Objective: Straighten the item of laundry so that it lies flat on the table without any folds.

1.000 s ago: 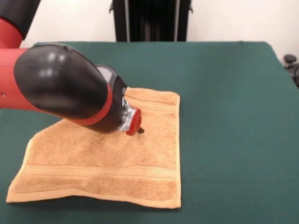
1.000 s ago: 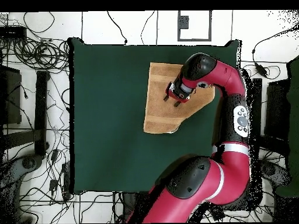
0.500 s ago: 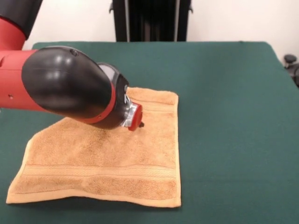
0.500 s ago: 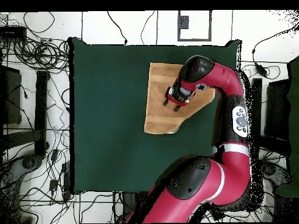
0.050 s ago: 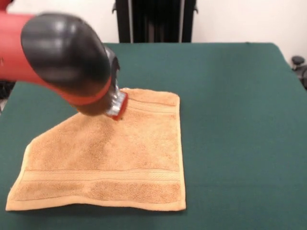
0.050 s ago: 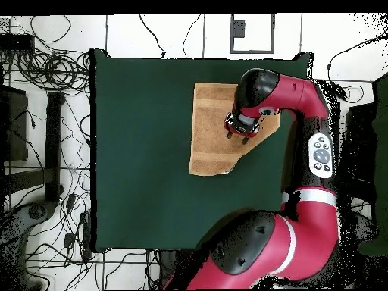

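We have pulled our tool (image 6: 241,127) back and up off the towel (image 5: 110,153); whether it is open we cannot tell. The towel lies mid-surface (image 5: 230,96), mostly flat, one far corner still folded, so straightening remains unfinished.

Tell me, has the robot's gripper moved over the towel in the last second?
Yes. The gripper has shifted up-left in the front view, from the towel middle toward its far edge.

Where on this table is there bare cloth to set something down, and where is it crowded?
Overhead, the table is bare green across the whole side away from the arm, and along the edge beyond the towel. It is crowded where the end effector hangs over the towel's arm-side part.
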You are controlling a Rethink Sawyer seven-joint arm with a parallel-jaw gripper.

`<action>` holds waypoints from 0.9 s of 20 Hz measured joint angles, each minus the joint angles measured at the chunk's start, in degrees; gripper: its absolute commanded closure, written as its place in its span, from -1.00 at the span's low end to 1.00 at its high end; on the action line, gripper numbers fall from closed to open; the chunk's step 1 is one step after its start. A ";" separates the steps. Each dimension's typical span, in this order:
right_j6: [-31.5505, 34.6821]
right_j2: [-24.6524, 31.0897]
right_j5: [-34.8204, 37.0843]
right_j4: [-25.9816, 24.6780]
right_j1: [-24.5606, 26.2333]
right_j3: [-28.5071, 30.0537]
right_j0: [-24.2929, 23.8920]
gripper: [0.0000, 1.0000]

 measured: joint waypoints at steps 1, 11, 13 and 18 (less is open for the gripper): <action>0.00 -0.42 -0.59 -1.16 -1.41 0.54 0.16 -1.00; 0.00 -1.03 -12.19 -7.12 -8.71 2.61 0.12 -1.00; 0.00 -1.03 -17.89 -8.08 -9.55 3.54 0.03 -1.00; 0.00 -1.03 -33.23 -9.95 -10.14 4.79 -0.39 -1.00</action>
